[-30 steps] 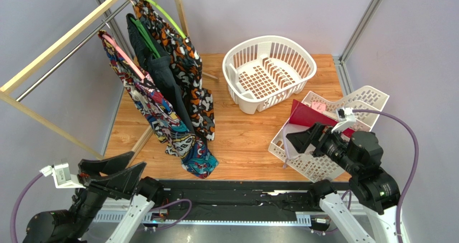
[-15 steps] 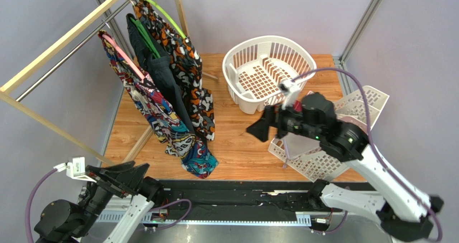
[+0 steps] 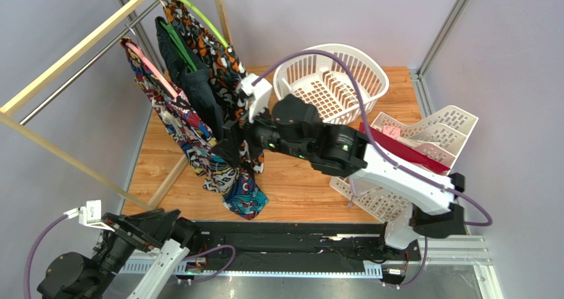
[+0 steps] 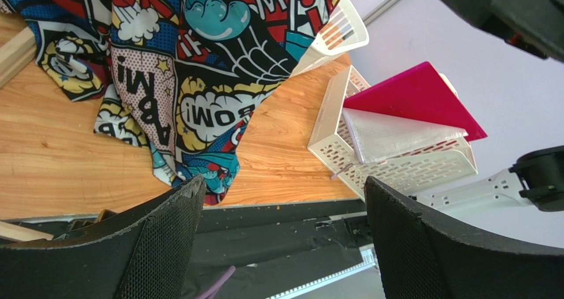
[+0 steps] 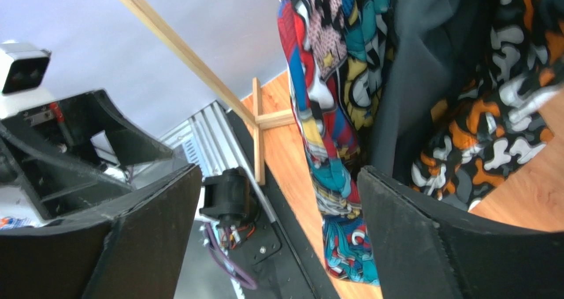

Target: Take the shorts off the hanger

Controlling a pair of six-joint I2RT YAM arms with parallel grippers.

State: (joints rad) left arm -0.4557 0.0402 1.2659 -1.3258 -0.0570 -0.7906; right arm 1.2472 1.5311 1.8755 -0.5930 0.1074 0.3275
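While stretched far across the wooden table from the base at the near right, holds the right gripper against the lower part of the hanging clothes, jaws spread wide with nothing clamped between them. Cannot tell whether touching cloth or just short of it. Frames, in the right wrist view, the shorts and the edge of a dark charcoal garment in the gap, with an orange-black-white patterned garment off to one side. Shows the shorts on the pink hanger, hooked on the metal rail at the table's far left, outermost of three garments and hanging free above the tabletop, lowest corner near the front edge. Beside them, on a dark green hanger and a light green hanger, the charcoal and patterned pieces. Holds the left gripper low at the near left corner, well apart from the clothes, likewise gaping and gripping nothing, pointed toward the shorts' hem. Farther right: a white slatted basket, and beside it white perforated trays with a red folder.
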